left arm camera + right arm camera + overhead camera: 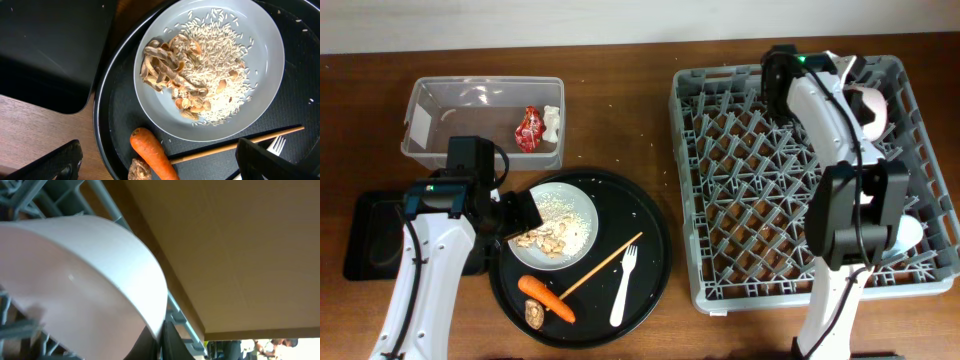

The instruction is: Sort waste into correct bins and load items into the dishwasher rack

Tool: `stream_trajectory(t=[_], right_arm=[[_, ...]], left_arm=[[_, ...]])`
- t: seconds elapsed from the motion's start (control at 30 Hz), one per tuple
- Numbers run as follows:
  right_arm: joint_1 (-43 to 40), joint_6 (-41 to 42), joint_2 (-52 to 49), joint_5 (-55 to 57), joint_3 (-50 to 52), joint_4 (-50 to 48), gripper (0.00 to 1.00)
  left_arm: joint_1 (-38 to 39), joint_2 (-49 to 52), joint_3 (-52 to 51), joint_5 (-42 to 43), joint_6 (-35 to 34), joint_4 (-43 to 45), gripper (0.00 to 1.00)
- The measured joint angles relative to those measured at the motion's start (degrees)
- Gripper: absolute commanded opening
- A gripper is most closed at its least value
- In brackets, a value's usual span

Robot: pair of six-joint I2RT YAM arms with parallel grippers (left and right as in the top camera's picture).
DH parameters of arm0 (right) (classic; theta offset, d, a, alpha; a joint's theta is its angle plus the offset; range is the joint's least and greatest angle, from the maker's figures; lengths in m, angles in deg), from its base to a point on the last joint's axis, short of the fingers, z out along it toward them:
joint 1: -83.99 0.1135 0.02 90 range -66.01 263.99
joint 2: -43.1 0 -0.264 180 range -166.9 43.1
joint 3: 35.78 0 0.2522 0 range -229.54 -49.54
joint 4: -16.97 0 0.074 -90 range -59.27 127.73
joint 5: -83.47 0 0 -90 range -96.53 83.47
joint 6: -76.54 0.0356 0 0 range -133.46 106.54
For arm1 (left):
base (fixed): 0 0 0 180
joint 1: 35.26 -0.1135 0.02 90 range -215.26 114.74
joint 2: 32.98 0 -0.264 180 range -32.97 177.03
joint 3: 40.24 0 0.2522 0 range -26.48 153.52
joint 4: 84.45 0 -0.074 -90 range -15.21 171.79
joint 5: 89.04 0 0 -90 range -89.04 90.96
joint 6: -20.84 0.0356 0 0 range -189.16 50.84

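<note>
My left gripper [523, 213] is open and empty, low over the left side of the white plate [578, 205]. In the left wrist view its fingers [157, 161] straddle the orange carrot [152, 156], apart from it. The plate [260, 45] holds rice-like crumbs with brown bits [200, 80]. The carrot [548, 298] and white fork [623, 285] lie on the round tray. My right gripper [847, 78] is shut on the rim of the white bowl [870, 108], held on edge at the far right of the grey dishwasher rack [740, 170]. The right wrist view shows the fingers [161, 342] pinching the bowl [75, 290].
The clear tub [480, 100] at the back left holds the red wrapper [529, 128] and white scrap [552, 122]. The shallow black tray [370, 235] lies left of the round black tray [655, 250]. A wooden stick [605, 265] and a brown lump [534, 314] lie there. A pale round item [910, 232] sits in the rack.
</note>
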Motion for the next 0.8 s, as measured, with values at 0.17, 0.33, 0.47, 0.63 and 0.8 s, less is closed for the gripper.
stream_trajectory(t=[0.17,0.33,0.47,0.63,0.8], right_arm=[[6.1,0.0,0.0,-3.9,0.0,3.1,1.0],[6.5,-0.1,0.0,-7.2,0.0,8.8,0.99],[6.5,2.6,0.5,-13.2,0.0,12.0,0.98],[6.4,-3.8,16.0,-34.5,0.2,9.6,0.98],[7.8,-26.1,25.2,-75.8,0.2,9.9,0.99]], left_arm=[[0.0,0.0,0.0,0.0,0.0,0.0,0.97],[0.0,0.0,0.0,0.0,0.0,0.0,0.98],[0.0,0.0,0.0,0.0,0.0,0.0,0.98],[0.0,0.0,0.0,0.0,0.0,0.0,0.99],[0.0,0.0,0.0,0.0,0.0,-1.1,0.99]])
